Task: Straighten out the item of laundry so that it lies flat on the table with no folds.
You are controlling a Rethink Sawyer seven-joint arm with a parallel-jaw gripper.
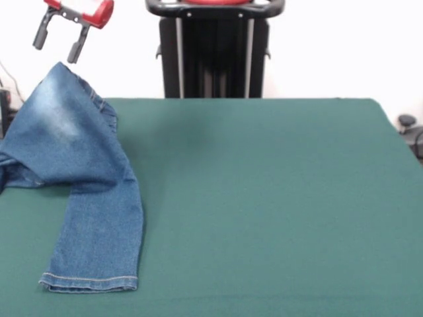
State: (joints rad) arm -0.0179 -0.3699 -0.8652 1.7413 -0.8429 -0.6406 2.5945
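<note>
1 gripper (58, 41) hangs spread, seemingly just clear of the jeans (79, 172).

jeans (79, 172): I see them at the left side of the table (277, 198), reaching off the picture's left edge.
upper part: it stands raised toward the table's far left, peaking just below the gripper.
leg: one leg runs down toward me, its hem lying flat near the front left.
gripper (59, 45): I see it above the raised peak, apart from the cloth, fingers spread.
right of jeans: bare table.
</note>
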